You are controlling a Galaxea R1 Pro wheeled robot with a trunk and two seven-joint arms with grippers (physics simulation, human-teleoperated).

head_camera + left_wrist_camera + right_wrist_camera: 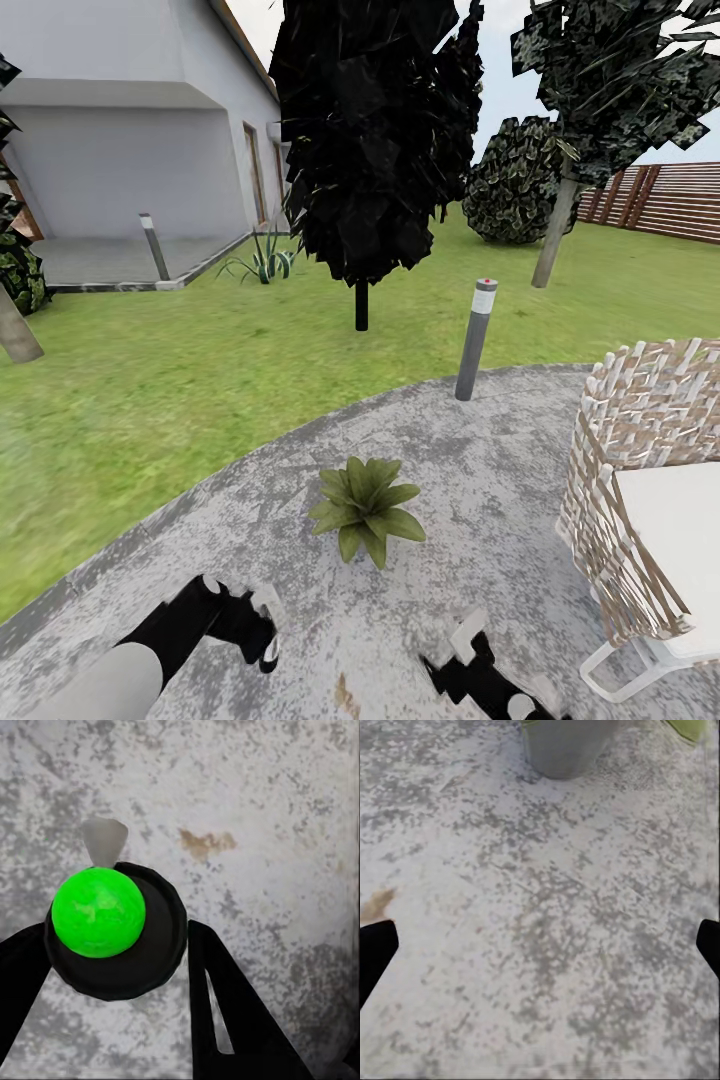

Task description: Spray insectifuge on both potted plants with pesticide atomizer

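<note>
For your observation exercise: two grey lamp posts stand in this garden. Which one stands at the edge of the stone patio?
The nearer lamp post, with the white band and red cap, beside the dark tree. The other post stands far off by the house.

matte black left gripper [262,625] on a black wrist, joined to a pale grey, smooth cylindrical forearm [105,688]. white rounded caps at the knuckle and along the outer finger. black, angular right gripper [462,650] with a whitish, slanted fingertip [468,628] and a small pale cap lower down (edges jagged in the render). seen from the left wrist camera, flat black tapering fingers [225,1020], one with a narrow slot cut through it. from the right wrist camera, just two black finger tips [375,949] at opposite edges, plain, without markings, screws or cables.
</note>
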